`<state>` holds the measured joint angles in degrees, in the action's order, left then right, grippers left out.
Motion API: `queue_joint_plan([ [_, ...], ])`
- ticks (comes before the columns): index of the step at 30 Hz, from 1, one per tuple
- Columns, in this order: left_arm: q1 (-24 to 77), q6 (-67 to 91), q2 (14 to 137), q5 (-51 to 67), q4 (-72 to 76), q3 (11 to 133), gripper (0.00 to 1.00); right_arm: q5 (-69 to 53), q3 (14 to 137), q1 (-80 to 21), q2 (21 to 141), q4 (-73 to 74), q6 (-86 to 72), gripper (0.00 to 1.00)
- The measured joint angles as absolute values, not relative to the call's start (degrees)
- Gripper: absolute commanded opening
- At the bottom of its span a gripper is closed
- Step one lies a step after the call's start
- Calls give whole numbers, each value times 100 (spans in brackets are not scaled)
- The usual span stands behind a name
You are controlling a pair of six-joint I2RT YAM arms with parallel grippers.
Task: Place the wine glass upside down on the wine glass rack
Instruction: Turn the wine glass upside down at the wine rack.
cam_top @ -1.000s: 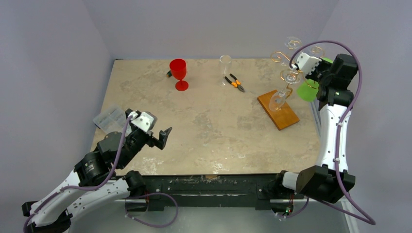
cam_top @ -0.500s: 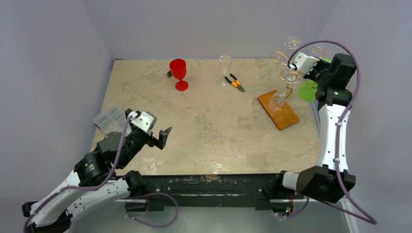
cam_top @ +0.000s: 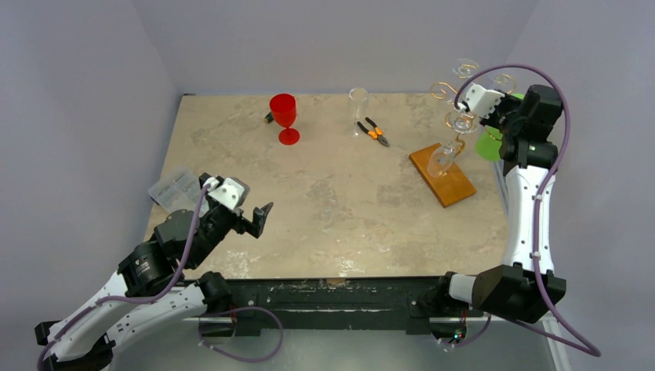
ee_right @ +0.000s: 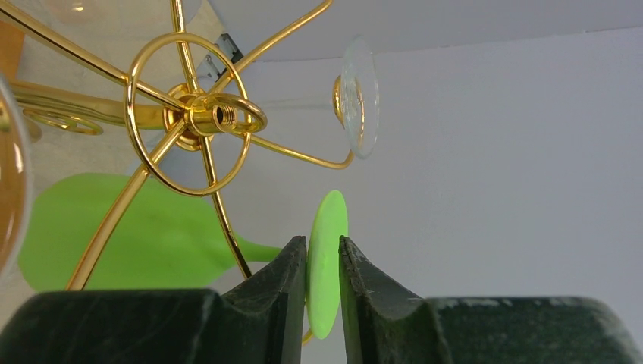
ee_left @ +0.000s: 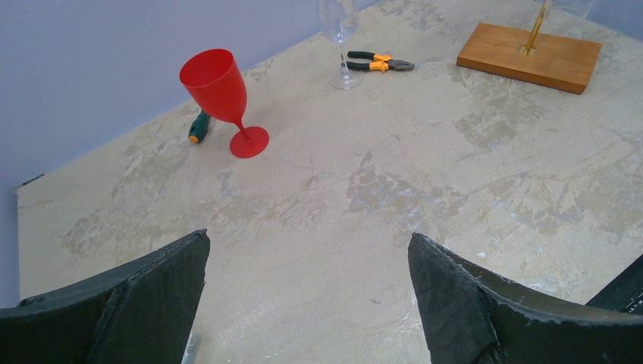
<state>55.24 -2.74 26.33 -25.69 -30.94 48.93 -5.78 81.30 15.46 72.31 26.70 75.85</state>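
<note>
Nearest, the left gripper (ee_left: 307, 241) hovers with its fingers spread wide and empty. Next comes one clear plastic box (cam_top: 174, 188), one pair of pliers (cam_top: 374, 131), one red goblet (cam_top: 283, 110) and one upright clear glass (cam_top: 358, 100). Far right, the right gripper (ee_right: 324, 250) pinches the foot of the single green wine glass (ee_right: 152, 235), which is bowl-down beside the one wine glass rack (cam_top: 444, 182) (clear glasses hang there too, but their number is unclear).

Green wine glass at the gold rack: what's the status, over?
Right gripper pinching green plastic wine glass by its foot, at gold wire rack. Left gripper open, empty. Clear glasses hang on neighbouring arms.

The left arm (cam_top: 131, 315) and right arm (cam_top: 533, 209) have white shells, black joints, purple cables (cam_top: 519, 66).
</note>
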Motion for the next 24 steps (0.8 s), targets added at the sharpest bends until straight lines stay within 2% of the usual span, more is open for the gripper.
queue_joint_plan([
  [24, 5513, -274, 2633, -2569, -3094, 4893, 100, -598, 8180, 1339, 7150, 2875, 7365, 29],
])
